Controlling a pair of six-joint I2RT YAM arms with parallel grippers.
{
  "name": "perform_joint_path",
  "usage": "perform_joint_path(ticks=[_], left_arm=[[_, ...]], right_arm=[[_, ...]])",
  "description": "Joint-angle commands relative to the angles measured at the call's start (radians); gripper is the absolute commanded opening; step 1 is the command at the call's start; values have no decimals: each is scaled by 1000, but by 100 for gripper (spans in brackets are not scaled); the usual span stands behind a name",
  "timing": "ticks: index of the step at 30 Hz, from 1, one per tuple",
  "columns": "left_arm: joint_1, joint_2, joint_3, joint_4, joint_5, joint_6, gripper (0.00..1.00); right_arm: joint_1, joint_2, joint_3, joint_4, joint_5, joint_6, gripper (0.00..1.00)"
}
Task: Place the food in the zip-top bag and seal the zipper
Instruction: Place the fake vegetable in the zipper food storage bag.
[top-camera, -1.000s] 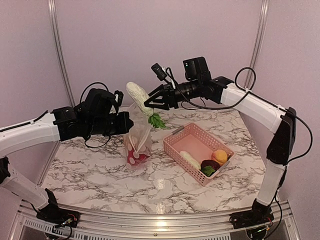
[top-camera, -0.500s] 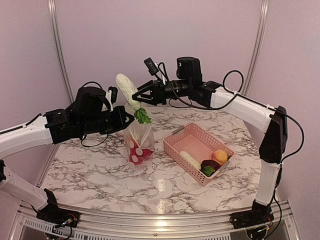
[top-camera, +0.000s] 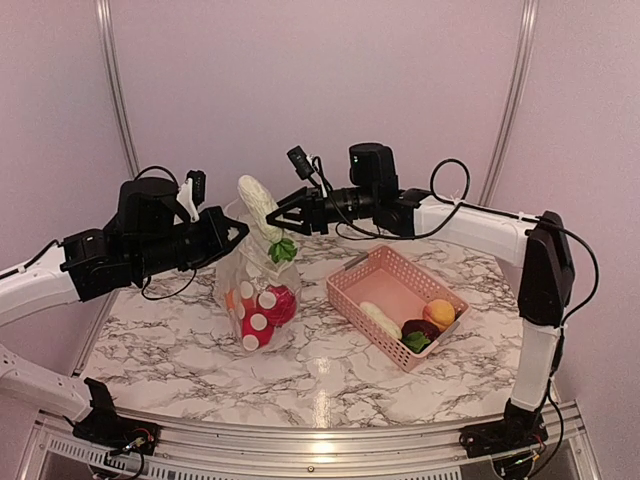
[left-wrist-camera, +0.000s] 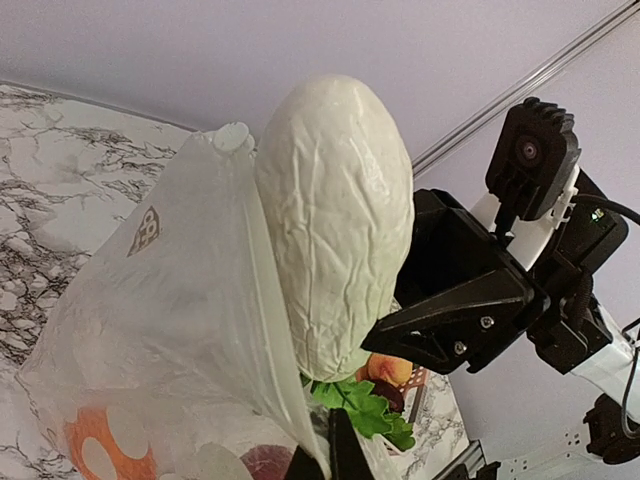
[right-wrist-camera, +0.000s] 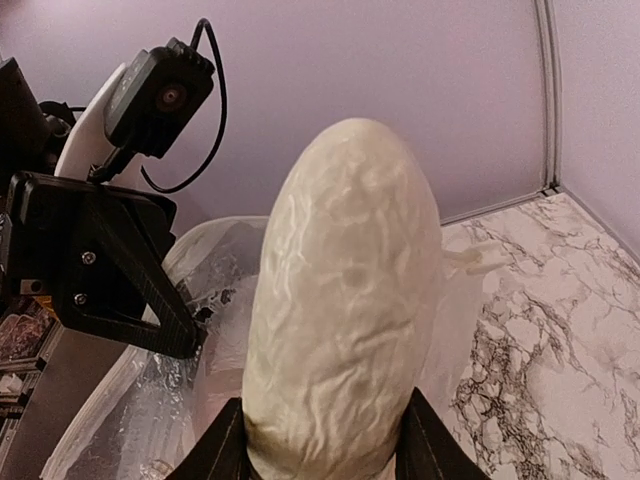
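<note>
Top external view, left hand (top-camera: 238, 231) pinching zip-top bag (top-camera: 262, 300) mouth, right hand (top-camera: 278, 222) clamping white vegetable (top-camera: 256, 197) above it, over desk (top-camera: 180, 345) middle, left of basket

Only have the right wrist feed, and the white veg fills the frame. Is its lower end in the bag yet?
Observer: Top view shows the white vegetable tilted, its leafy green end at the mouth of the bag. Can't tell if it's inside.
Operator: What's got the mouth?
Observer: Left end effector pinches the bag's edge, seen in the left wrist view.
Operator: What's in the basket?
Observer: Pink basket holds a white oblong piece, an orange one, a dark purple one and a green one.
</note>
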Motion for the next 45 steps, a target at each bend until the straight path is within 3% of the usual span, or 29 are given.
perform_joint_path(ticks=[1,7,16,25,29,40,45], left_arm=[[0,-35,-33,42,-59,-10,0],[0,-19,-51,42,-94,7,0],[0,36,-61,32,-145,40,0],[0,19,-96,56,-217,52,0],[0,12,-107,102,-176,83,0],[0,93,-124,168,-72,55,0],[-1,75,-133,151,-122,38,0]], right_arm=[[10,-37,-28,-6,97,-12,34],[44,-68,-53,-113,200,-34,35],[113,-92,-77,-242,268,-58,26],[115,-106,-155,-253,356,45,12],[115,-85,-135,-240,384,110,12],[118,30,31,-199,378,247,32],[117,26,-1,-184,339,240,58]])
